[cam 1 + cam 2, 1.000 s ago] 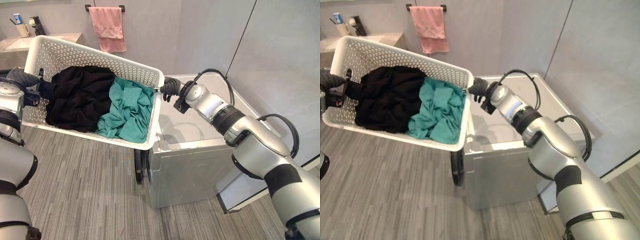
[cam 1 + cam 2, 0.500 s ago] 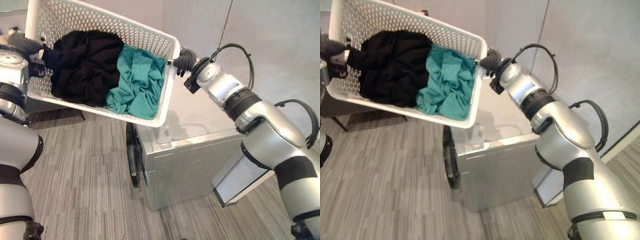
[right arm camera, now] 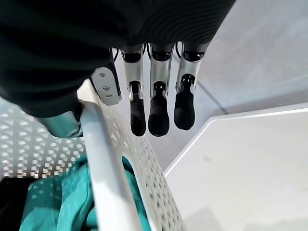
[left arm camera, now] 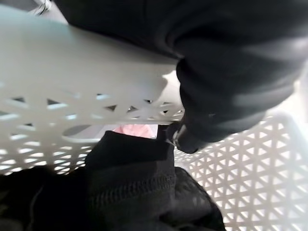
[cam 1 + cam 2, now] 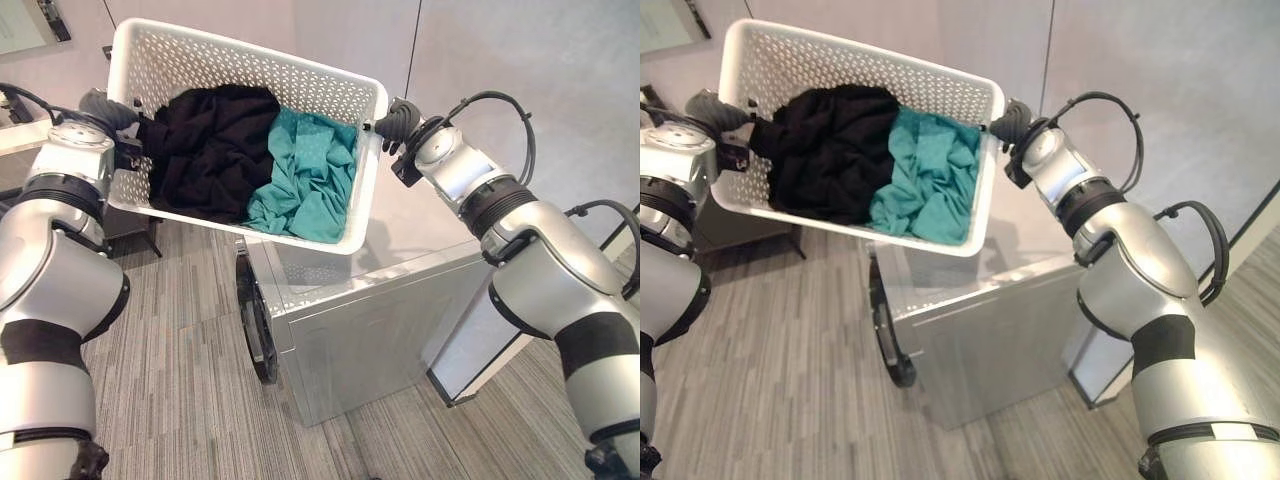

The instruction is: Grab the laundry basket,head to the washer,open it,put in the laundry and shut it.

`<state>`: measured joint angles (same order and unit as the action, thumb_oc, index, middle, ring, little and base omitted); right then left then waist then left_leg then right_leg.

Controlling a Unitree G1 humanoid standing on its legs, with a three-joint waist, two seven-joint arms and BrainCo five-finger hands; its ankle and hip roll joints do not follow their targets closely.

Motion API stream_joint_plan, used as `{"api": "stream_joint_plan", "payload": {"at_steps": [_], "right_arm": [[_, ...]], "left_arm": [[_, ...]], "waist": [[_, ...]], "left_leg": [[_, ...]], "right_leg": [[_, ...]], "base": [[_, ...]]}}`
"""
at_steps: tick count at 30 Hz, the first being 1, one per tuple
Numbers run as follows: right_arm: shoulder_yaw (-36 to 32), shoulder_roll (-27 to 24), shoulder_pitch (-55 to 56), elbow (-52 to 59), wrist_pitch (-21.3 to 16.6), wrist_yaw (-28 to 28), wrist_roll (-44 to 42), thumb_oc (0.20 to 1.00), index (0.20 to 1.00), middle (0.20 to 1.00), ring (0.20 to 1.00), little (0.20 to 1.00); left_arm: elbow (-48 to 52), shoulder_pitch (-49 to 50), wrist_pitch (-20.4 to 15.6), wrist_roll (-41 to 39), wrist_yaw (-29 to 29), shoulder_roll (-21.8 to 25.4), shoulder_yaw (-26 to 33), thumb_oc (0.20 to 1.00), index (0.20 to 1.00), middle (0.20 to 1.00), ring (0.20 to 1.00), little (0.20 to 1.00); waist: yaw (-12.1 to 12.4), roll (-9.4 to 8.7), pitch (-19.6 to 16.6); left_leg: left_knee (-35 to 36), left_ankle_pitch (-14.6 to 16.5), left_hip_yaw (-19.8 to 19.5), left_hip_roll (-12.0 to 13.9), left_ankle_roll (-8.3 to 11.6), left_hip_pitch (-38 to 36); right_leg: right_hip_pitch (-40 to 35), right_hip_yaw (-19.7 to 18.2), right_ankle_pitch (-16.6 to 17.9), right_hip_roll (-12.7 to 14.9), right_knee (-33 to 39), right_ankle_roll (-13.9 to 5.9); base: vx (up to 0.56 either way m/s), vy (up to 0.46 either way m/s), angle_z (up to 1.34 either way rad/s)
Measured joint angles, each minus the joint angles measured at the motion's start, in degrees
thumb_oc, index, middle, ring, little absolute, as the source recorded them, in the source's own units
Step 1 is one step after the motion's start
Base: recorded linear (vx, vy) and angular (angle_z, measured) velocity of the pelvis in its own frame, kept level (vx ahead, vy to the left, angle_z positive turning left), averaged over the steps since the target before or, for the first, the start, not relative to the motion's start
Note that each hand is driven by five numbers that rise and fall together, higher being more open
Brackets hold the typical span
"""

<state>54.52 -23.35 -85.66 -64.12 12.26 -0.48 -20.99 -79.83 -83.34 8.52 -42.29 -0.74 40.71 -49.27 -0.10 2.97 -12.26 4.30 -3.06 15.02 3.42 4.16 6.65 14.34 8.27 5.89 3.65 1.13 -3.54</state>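
I carry a white perforated laundry basket [image 5: 250, 62] tilted in the air over the left part of the washer's top [image 5: 410, 235]. Black clothes [image 5: 215, 150] fill its left half and a teal garment [image 5: 305, 185] lies at its right end. My left hand [image 5: 105, 108] is curled through the handle at the basket's left end. My right hand [image 5: 398, 120] pinches the right rim [image 3: 108, 163], its fingers [image 3: 159, 108] outside and the thumb inside. The washer is silver-grey with a dark round door [image 5: 252, 320] on the face turned left.
Grey plank floor [image 5: 180, 350] lies in front of the washer. A pale panel [image 5: 480, 340] leans at the washer's right side. Grey walls stand close behind. A counter edge [image 5: 18, 135] shows at the far left.
The camera has swung, so the whole scene shifted. The basket, still held at both ends, now hangs farther over the washer's top than a second ago.
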Motion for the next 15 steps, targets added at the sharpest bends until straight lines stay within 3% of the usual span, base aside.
{"api": "stream_joint_plan", "payload": {"at_steps": [9,15], "right_arm": [[1.5,-0.6,0.2,-5.2,1.3,3.0,5.0,0.200,0.200,0.200,0.200,0.200],[1.2,-0.5,0.1,-5.7,1.4,3.2,7.5,0.200,0.200,0.200,0.200,0.200]], "left_arm": [[-0.1,7.7,0.9,0.1,-1.0,-7.7,4.2,0.200,0.200,0.200,0.200,0.200],[-0.1,7.8,0.9,0.6,-1.2,-8.4,5.7,0.200,0.200,0.200,0.200,0.200]], "waist": [[-0.1,0.98,-0.3],[0.5,1.18,-0.3]], "left_leg": [[-0.1,-0.2,0.0,0.0,-0.28,1.5],[-0.1,-0.2,0.1,-0.1,-0.29,1.8]], "right_leg": [[2.2,-0.3,0.0,0.0,-1.1,0.13],[3.1,-0.6,-0.3,0.1,-2.2,0.25]], "base": [[0.00,-0.002,0.00],[-0.01,-0.002,0.00]]}}
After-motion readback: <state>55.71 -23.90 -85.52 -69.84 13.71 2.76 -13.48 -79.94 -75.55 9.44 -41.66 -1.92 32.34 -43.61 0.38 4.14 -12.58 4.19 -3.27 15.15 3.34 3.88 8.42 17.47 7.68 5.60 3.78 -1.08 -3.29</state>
